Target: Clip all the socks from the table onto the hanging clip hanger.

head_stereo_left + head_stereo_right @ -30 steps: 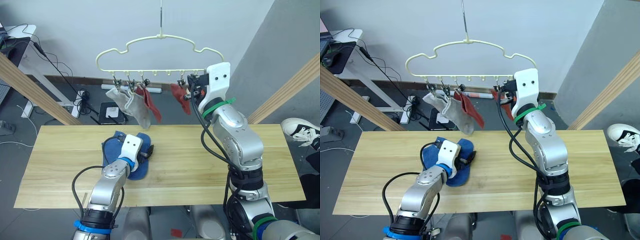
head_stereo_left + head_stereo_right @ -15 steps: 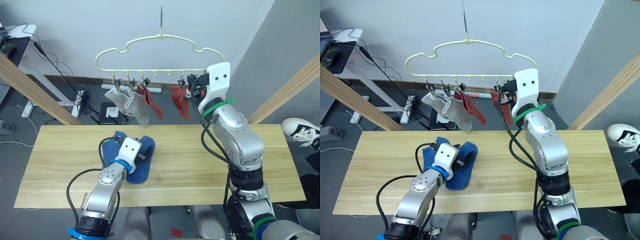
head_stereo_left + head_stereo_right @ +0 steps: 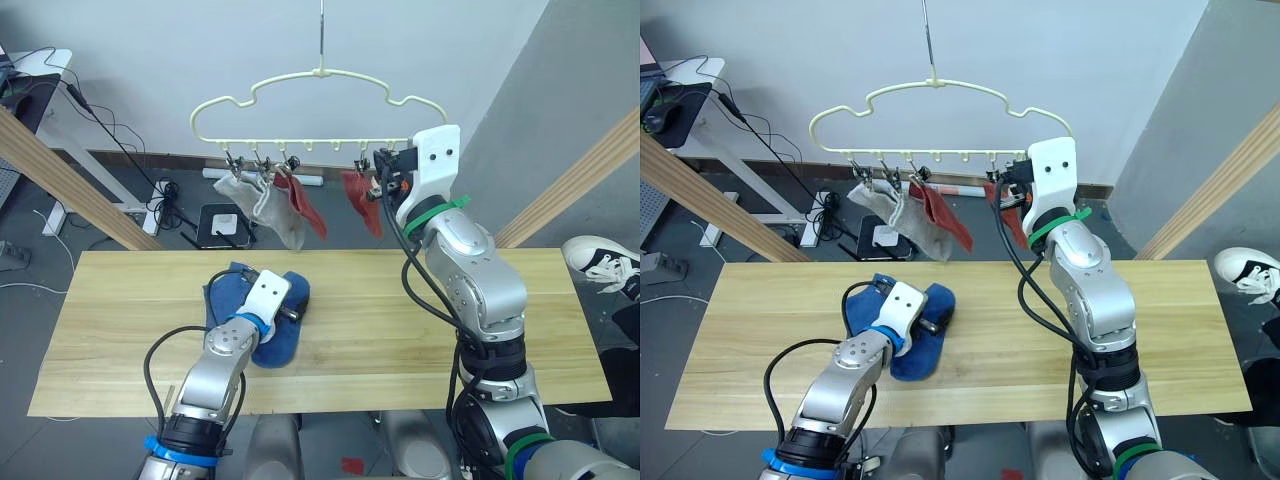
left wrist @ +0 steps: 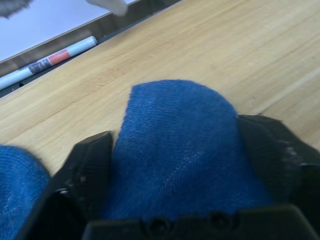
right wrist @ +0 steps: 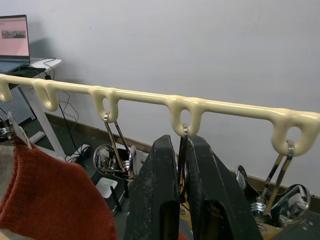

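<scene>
On the wood surface, your left gripper jaws are closing on a blue sock; right gripper pinches a clip (hanger). Next: lift sock up.

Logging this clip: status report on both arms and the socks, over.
Left gripper closing on blue sock on table. Right gripper pinching a clip on clip hanger. Four socks hung. Nothing in the way.

My workplace looks like lab or test room: plain white wall, grey floor strewn with black cables, desk with laptop off my left, bare wooden pole frame flanking plank table.
</scene>
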Robot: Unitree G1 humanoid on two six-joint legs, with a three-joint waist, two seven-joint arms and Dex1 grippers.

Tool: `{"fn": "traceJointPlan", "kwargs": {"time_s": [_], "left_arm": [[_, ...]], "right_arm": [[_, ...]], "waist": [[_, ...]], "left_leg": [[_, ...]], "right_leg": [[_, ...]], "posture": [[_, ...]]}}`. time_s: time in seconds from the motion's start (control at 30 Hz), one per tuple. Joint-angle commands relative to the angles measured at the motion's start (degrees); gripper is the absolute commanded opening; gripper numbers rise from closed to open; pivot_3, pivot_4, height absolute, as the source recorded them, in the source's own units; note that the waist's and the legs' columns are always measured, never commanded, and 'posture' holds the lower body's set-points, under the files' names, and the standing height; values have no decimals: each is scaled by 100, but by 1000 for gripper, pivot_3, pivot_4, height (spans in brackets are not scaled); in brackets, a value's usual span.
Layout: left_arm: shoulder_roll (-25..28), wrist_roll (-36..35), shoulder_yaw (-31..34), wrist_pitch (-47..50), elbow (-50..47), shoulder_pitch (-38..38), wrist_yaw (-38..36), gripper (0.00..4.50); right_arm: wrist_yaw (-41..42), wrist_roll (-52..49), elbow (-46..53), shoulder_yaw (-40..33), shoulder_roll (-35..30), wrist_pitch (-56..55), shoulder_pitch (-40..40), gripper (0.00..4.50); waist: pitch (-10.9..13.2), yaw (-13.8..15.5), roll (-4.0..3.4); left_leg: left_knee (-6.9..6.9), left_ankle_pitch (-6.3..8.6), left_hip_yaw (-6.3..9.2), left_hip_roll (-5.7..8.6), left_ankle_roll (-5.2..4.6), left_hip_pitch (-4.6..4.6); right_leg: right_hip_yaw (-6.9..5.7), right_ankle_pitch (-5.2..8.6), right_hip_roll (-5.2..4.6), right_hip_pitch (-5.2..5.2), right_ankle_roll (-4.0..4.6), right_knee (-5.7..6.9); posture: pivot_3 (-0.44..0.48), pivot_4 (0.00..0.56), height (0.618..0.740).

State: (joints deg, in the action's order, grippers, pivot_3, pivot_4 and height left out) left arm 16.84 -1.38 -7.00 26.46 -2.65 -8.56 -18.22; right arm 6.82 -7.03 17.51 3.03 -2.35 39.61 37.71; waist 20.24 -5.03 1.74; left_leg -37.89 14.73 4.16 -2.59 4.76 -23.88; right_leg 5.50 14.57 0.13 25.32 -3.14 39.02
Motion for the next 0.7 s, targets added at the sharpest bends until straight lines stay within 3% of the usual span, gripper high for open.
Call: {"fn": "traceJointPlan", "kwargs": {"time_s": [0.03, 0.27, 0.43, 0.57, 0.7], "left_arm": [[37, 117, -89, 159, -28, 157, -4, 3078], [39, 94, -82, 57, -51, 162, -31, 1262], [230, 91, -800, -1898, -150, -257, -1162, 138], [5, -183, -1050, -2543, 24, -809, -1862, 22], [-625, -69, -1030, -2728, 802, -1628, -1588, 22]], "right_arm": [[-15, -72, 193, -41, 31, -23, 32, 0], [-22, -70, 174, -43, 41, -40, 41, 0], [-36, -54, 159, -61, 23, -52, 56, 0], [-29, -53, 161, -70, 20, -45, 59, 0], [-32, -48, 182, -71, 18, -25, 57, 0]], "waist": [[0, 0, 0], [0, 0, 0], [0, 15, 0], [0, 24, 0], [0, 12, 0]], "left_leg": [[0, 0, 0, 0, 0, 0], [0, 0, 0, 0, 0, 1], [1, 0, -1, 0, 1, -1], [0, 0, -1, 7, 1, -7], [0, 0, -3, 5, 0, -5]], "right_leg": [[0, 0, 0, 0, 0, 0], [0, 0, 0, 0, 0, 1], [0, 0, 0, 2, 0, -1], [-1, 0, -7, 1, -1, -5], [0, -1, -3, 1, -1, -3]], "posture": [[-113, 319, 740], [-112, 318, 740], [-117, 320, 740], [-122, 320, 740], [-126, 319, 740]]}}
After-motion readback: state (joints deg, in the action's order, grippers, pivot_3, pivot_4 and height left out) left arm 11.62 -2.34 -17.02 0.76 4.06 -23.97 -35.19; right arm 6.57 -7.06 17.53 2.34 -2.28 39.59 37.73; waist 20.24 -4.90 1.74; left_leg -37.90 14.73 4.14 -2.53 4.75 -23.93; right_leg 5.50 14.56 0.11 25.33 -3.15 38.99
